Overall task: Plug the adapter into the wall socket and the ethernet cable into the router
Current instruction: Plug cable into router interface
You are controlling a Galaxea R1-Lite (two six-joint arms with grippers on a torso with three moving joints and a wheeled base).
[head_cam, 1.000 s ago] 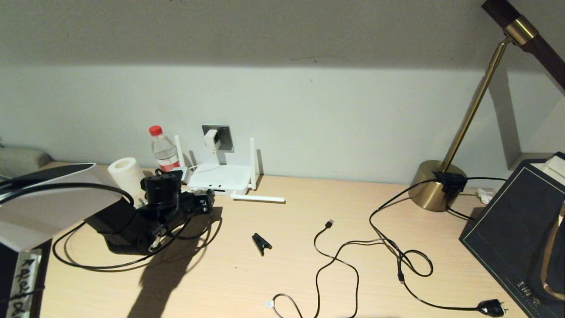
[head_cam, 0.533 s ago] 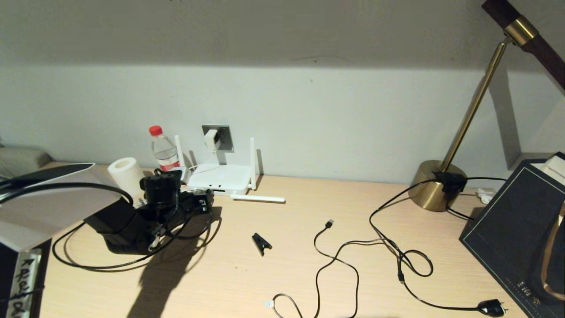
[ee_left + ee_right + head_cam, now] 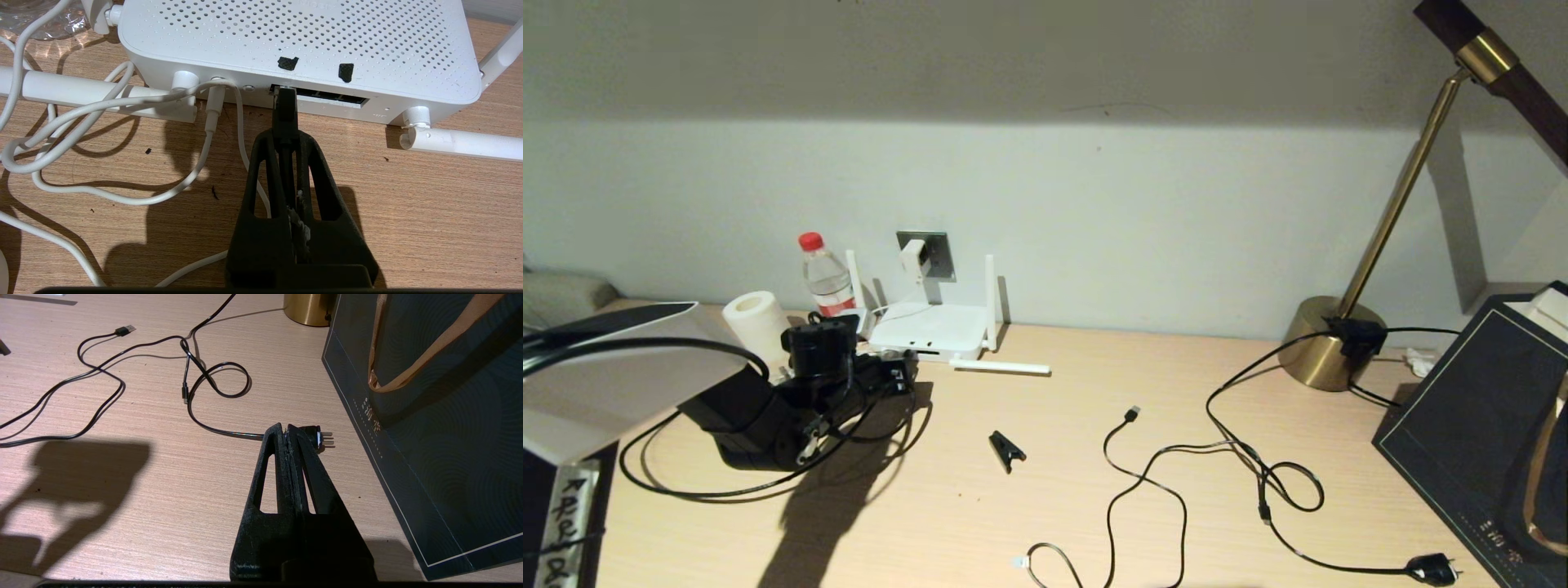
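The white router [image 3: 931, 327] lies against the wall under the grey wall socket [image 3: 938, 253]. The white adapter [image 3: 915, 259] sits on the socket's face, its white cord [image 3: 122, 196] running to the router's edge. My left gripper [image 3: 894, 377] [image 3: 284, 136] is shut on the black ethernet cable [image 3: 686, 488]. The cable's connector end [image 3: 284, 107] is at the leftmost opening of the router's [image 3: 302, 45] port row [image 3: 327, 99]; how deep it sits is hidden. My right gripper [image 3: 285, 428] is shut on nothing, low over the table and out of the head view.
A water bottle [image 3: 825, 278] and a tissue roll [image 3: 754, 318] stand left of the router; two antennas lie flat. A black clip [image 3: 1006, 449], a USB-tipped cable [image 3: 1131, 415], a chunky plug [image 3: 316, 436], a brass lamp base [image 3: 1327, 343] and a dark bag [image 3: 1486, 425] are to the right.
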